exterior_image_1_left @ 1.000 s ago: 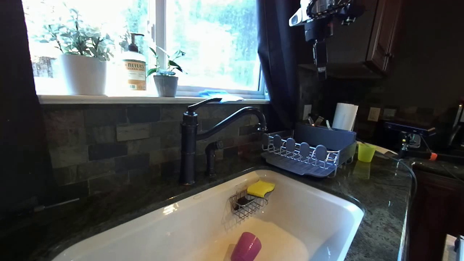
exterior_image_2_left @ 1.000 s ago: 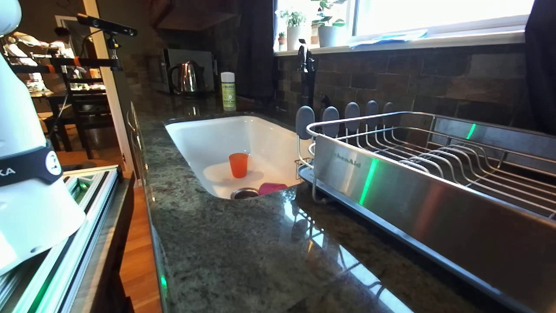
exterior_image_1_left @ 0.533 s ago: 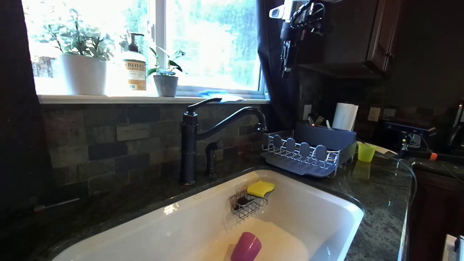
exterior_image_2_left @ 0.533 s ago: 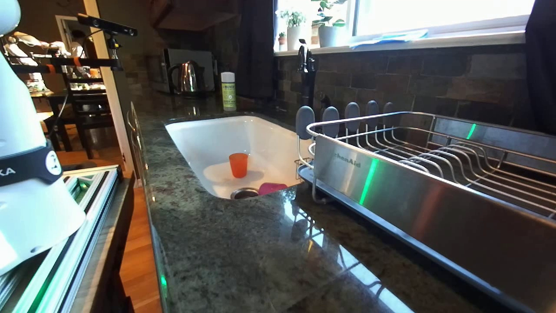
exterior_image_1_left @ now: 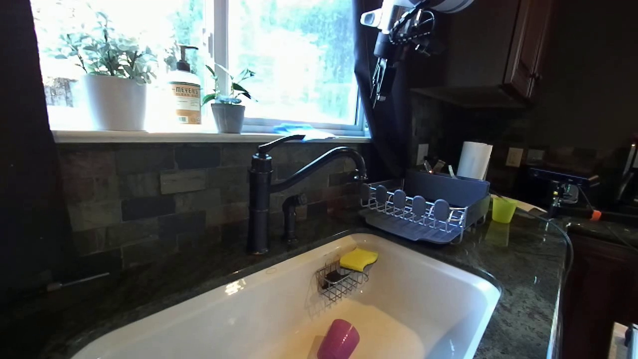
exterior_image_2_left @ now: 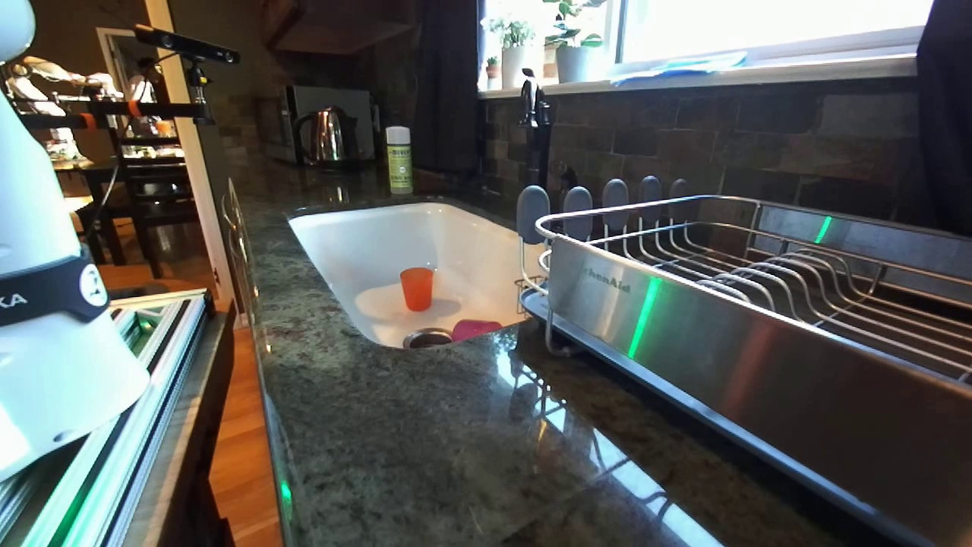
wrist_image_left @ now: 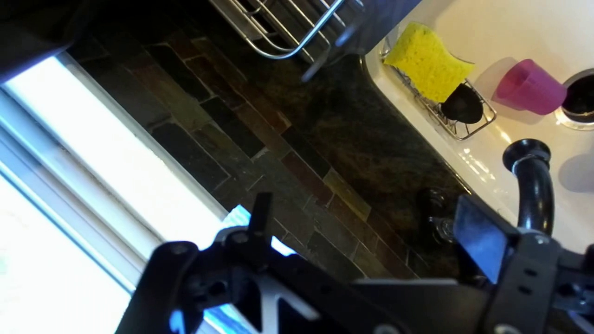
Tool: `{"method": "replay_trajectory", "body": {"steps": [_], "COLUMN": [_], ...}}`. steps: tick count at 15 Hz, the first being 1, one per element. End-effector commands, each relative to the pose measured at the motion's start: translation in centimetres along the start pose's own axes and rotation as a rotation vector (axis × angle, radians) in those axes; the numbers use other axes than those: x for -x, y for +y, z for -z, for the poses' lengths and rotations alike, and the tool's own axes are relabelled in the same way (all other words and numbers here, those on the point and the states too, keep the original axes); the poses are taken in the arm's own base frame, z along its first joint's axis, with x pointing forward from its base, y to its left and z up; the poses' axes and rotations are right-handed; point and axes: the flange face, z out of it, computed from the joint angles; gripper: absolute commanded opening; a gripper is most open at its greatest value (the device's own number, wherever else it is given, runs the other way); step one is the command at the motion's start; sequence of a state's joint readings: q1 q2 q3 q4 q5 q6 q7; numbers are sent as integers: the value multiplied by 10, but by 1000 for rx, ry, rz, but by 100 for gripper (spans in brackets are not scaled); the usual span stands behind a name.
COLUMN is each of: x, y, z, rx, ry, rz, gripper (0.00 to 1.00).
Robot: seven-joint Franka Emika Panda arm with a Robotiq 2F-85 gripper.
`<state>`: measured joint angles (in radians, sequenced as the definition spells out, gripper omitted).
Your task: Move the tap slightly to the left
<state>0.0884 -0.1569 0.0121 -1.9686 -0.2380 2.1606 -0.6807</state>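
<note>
The tap point(exterior_image_1_left: 259, 204) is dark bronze-black, with an upright post and a long arched spout reaching toward the dish rack in an exterior view. It also shows end-on in an exterior view point(exterior_image_2_left: 535, 114). In the wrist view its spout end point(wrist_image_left: 533, 190) is at the right, over the sink. My gripper point(exterior_image_1_left: 378, 101) hangs in the air near the dark curtain, above the spout's tip. In the wrist view the gripper point(wrist_image_left: 371, 218) is open with a wide gap and nothing between its fingers. The tap's post is mostly hidden behind the gripper there.
A dish rack point(exterior_image_1_left: 433, 212) stands beside the white sink point(exterior_image_1_left: 433, 284). The sink holds a yellow sponge point(exterior_image_1_left: 359, 260) in a wire caddy, a pink cup point(exterior_image_1_left: 339, 340) and an orange cup point(exterior_image_2_left: 417, 289). A side sprayer point(exterior_image_1_left: 290, 217) stands by the tap. Potted plants point(exterior_image_1_left: 115, 102) line the sill.
In an exterior view my gripper has moved left from near the cabinet to before the curtain and window edge, and it has tilted and turned. The tap has not moved.
</note>
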Motion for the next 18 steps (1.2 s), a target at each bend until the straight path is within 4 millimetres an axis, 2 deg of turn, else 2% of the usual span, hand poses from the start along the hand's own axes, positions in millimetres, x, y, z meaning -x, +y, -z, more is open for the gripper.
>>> {"method": "replay_trajectory", "body": {"steps": [1, 4, 7, 9, 12, 15, 18], "x": [0, 1, -1, -6, -17, -19, -10], "y": [0, 1, -36, -69, -101, -112, -114], "z": [0, -2, -16, -16, -9, -34, -65], "rx": [0, -4, -100, -198, -270, -242, -211], "ry": [-1, 4, 19, 63, 135, 190, 186], "rz": [0, -45, -115, -140, -195, -242, -234], "gripper": [100, 100, 100, 100, 100, 100, 100]}}
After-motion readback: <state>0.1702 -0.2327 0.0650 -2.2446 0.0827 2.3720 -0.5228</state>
